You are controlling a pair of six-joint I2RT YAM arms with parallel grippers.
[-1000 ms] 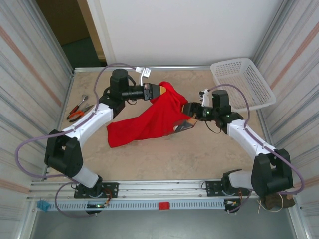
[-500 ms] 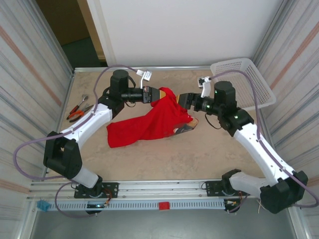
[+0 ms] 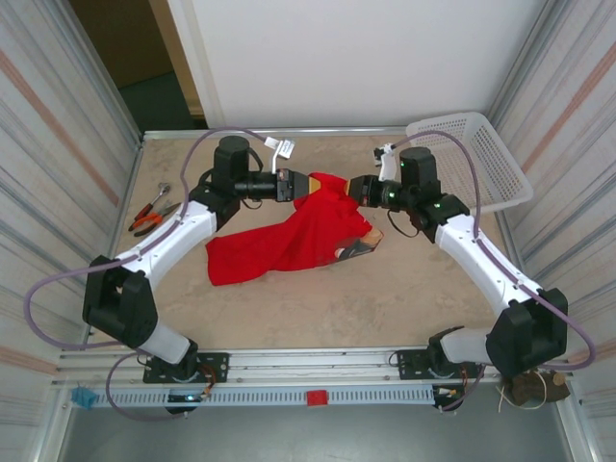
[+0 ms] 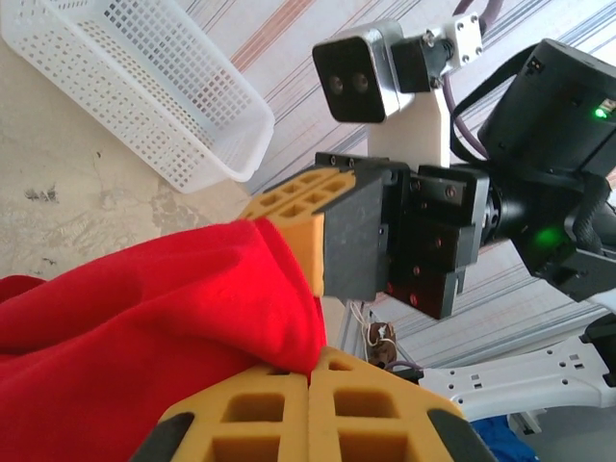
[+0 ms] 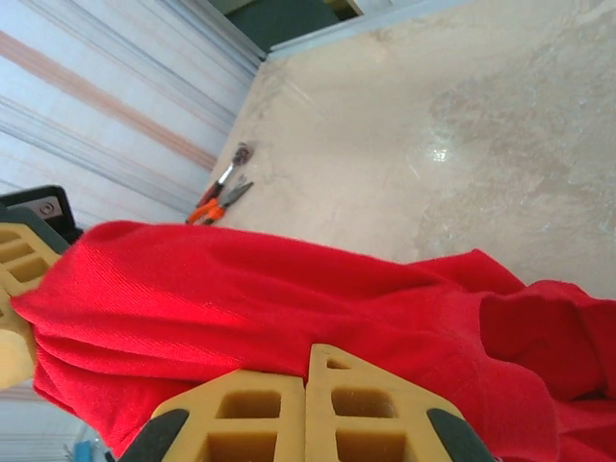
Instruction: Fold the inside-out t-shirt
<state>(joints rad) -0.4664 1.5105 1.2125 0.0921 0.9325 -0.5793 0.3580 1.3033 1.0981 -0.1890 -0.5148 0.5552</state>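
Shirt [image 3: 289, 236] left of basket [image 3: 491, 159], one edge lifted, rest draped on table. Left gripper [image 3: 310, 183] closed, pinching cloth. Right gripper [image 3: 356, 191] closed on same edge, just beside it. Advice: draw grippers apart slowly, edge taut, pinch firm, no bunching.

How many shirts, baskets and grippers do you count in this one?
Red t-shirt: 1
White basket: 1
Grippers: 2, left gripper and right gripper, each shut on the t-shirt
Total: 4
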